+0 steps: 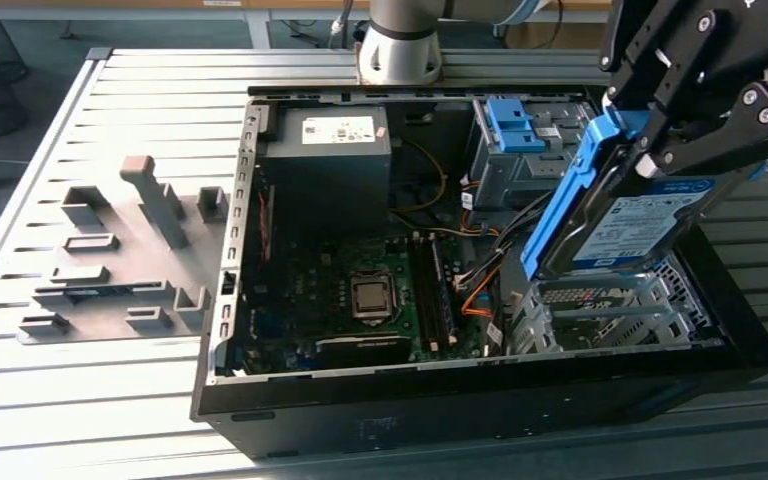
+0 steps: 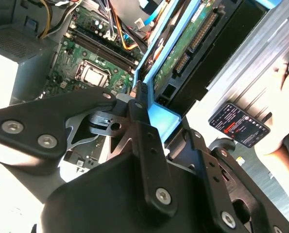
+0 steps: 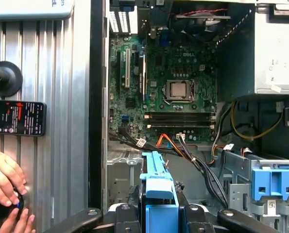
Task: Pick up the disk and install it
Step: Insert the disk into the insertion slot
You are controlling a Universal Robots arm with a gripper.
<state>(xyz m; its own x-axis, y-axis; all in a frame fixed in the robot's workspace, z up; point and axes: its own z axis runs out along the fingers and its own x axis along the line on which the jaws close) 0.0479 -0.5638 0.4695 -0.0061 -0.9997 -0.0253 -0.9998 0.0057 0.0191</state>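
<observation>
Disk (image 1: 638,225) is gripped by the closed jaws at its blue rails (image 1: 564,210) and is held tilted above the open computer case (image 1: 491,405), over its drive cage (image 1: 611,310). Pickup is done; 1 step, seating, is judged left.

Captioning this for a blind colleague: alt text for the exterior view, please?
The gripper holds the disk tilted on edge above the open computer case, at the exterior view's right. A grey fixture lies on the table beside it.
</observation>
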